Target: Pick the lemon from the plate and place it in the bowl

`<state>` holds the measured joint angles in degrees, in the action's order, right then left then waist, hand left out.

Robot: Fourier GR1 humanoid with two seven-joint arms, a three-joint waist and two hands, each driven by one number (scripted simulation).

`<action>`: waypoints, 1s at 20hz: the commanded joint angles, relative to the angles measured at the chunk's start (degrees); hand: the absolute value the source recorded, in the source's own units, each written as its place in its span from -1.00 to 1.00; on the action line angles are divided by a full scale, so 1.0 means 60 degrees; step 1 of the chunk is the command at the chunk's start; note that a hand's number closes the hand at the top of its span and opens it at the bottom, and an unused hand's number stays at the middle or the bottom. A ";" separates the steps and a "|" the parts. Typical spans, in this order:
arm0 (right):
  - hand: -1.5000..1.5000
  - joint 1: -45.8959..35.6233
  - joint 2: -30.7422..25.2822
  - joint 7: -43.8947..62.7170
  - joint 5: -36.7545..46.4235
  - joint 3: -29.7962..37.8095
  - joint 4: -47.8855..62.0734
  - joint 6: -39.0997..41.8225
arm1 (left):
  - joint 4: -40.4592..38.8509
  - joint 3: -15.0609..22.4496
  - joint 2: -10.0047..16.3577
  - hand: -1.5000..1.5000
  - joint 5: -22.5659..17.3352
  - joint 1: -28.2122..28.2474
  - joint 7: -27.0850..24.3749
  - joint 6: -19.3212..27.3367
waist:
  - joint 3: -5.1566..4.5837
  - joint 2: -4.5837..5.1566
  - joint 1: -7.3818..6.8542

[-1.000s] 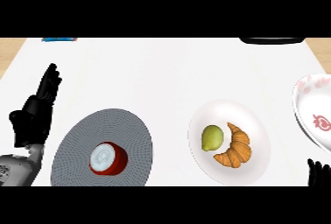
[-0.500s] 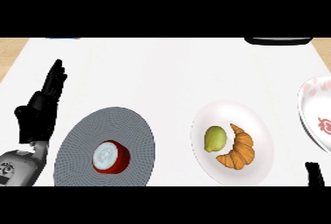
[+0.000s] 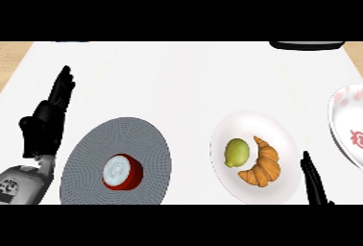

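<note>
Black left hand [image 3: 46, 120]: upright at the left edge, fingers straight, empty. Small red bowl [image 3: 122, 171]: stands on a round grey plate [image 3: 92, 149].

Yellow-green lemon [image 3: 237, 152]: lies on the round white plate [image 3: 284, 139], close against a brown croissant [image 3: 264, 166]. Its long axis runs near-to-far, tips toward those edges.

Black right hand [image 3: 312, 180]: fingers straight, empty, just beside the white plate.

Risk: a reach from the right may nudge the croissant and roll the lemon sideways.

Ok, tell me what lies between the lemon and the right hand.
In the head view the croissant lies between them, beside the lemon on the white plate; the right hand shows at the plate's right edge.
</note>
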<state>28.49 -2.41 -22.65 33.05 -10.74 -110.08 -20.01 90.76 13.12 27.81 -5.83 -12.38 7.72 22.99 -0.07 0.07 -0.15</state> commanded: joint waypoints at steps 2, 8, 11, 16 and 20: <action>-1.00 -0.1442 0.0245 0.1822 0.1508 -0.0446 0.0902 0.0354 | -0.1275 -0.0556 -0.0116 0.00 -0.0104 -0.0768 -0.0350 -0.0614 | 0.0003 0.0034 0.0042; -1.00 -0.1560 0.0348 0.3780 0.2338 -0.0657 0.0719 0.0862 | 0.0207 -0.0568 -0.0245 0.00 0.0287 0.0337 0.0030 -0.0660 | 0.0011 -0.0019 0.0004; -1.00 -0.2710 0.0398 0.4456 0.2334 -0.0888 0.1932 0.0343 | -0.0069 -0.0733 -0.0516 0.00 0.0626 0.0278 -0.0255 -0.0654 | 0.0012 -0.0011 0.0004; -1.00 -0.3219 0.0356 0.3871 0.2101 -0.0326 0.2548 0.0415 | -0.0645 -0.1009 -0.1305 0.00 0.1142 -0.0203 -0.0226 -0.0993 | 0.0013 -0.0009 0.0045; -1.00 -0.3924 0.0400 0.3242 0.1824 -0.0410 0.4416 -0.0495 | -0.1218 -0.1611 -0.1004 0.00 0.0932 -0.0776 -0.0096 -0.1536 | 0.0014 0.0010 0.0049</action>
<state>8.60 -0.24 -0.19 45.06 -13.44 -92.47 -19.45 89.67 6.14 22.08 -0.03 -13.29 9.02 16.19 -0.04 -0.03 0.03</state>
